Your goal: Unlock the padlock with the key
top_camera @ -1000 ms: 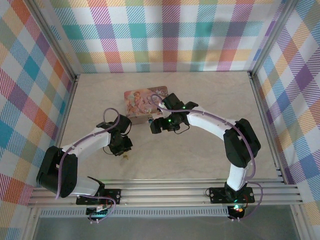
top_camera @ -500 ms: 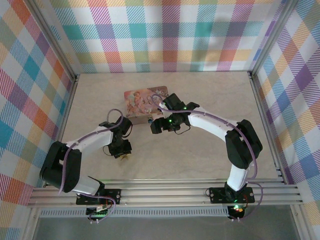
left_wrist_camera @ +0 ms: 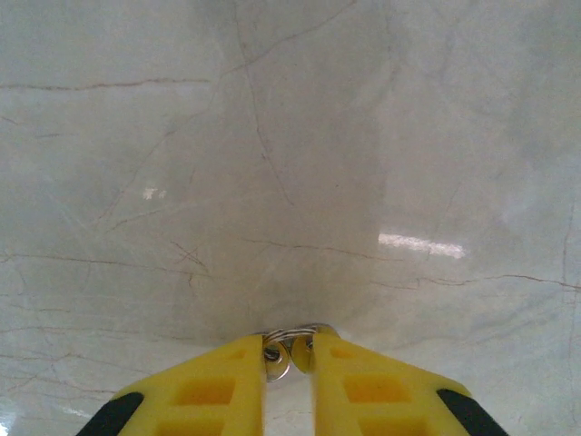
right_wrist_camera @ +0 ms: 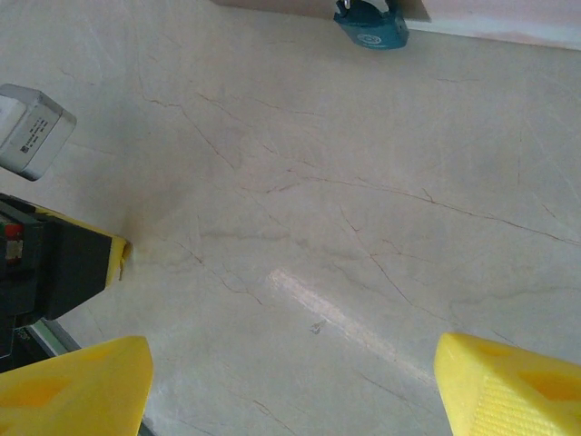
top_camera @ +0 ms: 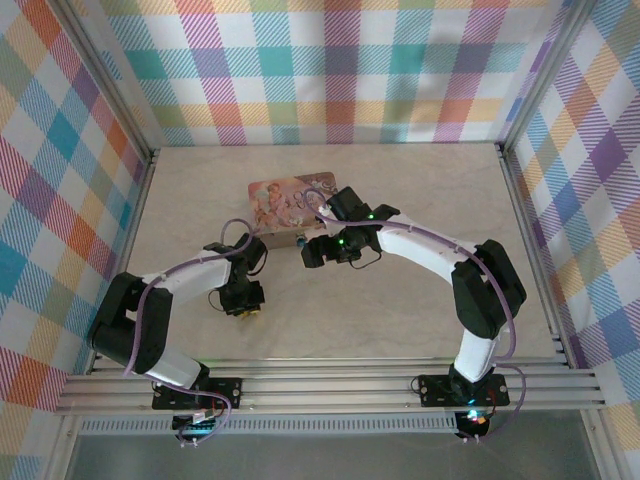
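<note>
Checked cloth walls (top_camera: pixel 340 70) in pink, teal, yellow and purple close in three sides of the space, with pale metal posts in the corners and a metal rail (top_camera: pixel 330 385) across the near edge. The bench (top_camera: pixel 400 310) is a glossy cream surface with thin marble-like veins and soft glare patches. The two white arms bend in from the rail toward the middle. A pink picture-printed box (top_camera: pixel 293 203) lies flat toward the back of the bench, slightly left of centre. The right gripper (right_wrist_camera: pixel 290 381) hangs above bare bench just near the box's front edge, with its yellow fingers spread wide and nothing between them. The left gripper (left_wrist_camera: pixel 289 352) sits low over the bench, closer to the rail and apart from the box, its fingers drawn almost together. The blue padlock (right_wrist_camera: pixel 370 25) lies on the bench against the box's near edge. The key (left_wrist_camera: pixel 280 356), with its small wire ring, lies on the bench at the left fingertips.
</note>
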Motion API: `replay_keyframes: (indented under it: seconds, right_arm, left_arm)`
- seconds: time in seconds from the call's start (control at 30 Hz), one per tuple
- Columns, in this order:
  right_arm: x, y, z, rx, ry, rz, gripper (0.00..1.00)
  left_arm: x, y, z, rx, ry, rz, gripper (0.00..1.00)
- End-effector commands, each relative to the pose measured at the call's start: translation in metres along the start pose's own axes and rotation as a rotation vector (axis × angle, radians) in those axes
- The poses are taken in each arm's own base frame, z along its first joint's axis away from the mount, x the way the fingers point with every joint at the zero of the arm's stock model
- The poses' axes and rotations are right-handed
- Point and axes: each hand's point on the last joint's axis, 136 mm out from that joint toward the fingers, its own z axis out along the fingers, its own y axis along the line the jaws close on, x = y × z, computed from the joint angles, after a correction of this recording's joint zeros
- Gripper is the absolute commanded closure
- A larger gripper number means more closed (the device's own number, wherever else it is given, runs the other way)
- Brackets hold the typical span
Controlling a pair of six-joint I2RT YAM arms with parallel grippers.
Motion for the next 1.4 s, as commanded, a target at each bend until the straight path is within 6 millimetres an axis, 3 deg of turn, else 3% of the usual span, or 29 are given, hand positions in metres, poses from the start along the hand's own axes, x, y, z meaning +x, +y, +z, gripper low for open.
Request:
replay_keyframes:
  seconds: [0.0, 0.33, 0.53, 0.77, 1.0, 1.37]
  right_arm:
    - [0.0, 0.007, -0.006, -0.015, -0.016, -0.04, 0.19]
    - [0.002, 0.005, -0.004, -0.011, -0.015, -0.032, 0.19]
    - [0.004, 0.002, -0.005, -0.003, -0.019, -0.024, 0.19]
    - [0.003, 0.003, -0.004, -0.006, -0.02, -0.018, 0.19]
    - [0.005, 0.002, -0.004, -0.006, -0.018, -0.014, 0.19]
    - [0.007, 0.001, -0.003, -0.002, -0.014, -0.011, 0.19]
  left_arm:
    - [-0.002, -0.004, 0.003, 0.018, 0.009, 0.009, 0.84]
    - [-0.018, -0.022, 0.002, 0.048, 0.002, 0.014, 0.94]
    - [-0.027, -0.031, -0.012, 0.074, -0.025, 0.033, 0.95]
    - [-0.034, -0.037, -0.028, 0.115, -0.069, 0.072, 0.79]
    - [-0.035, -0.038, -0.019, 0.141, -0.036, 0.104, 0.67]
    - [-0.047, -0.047, -0.008, 0.15, -0.016, 0.081, 0.65]
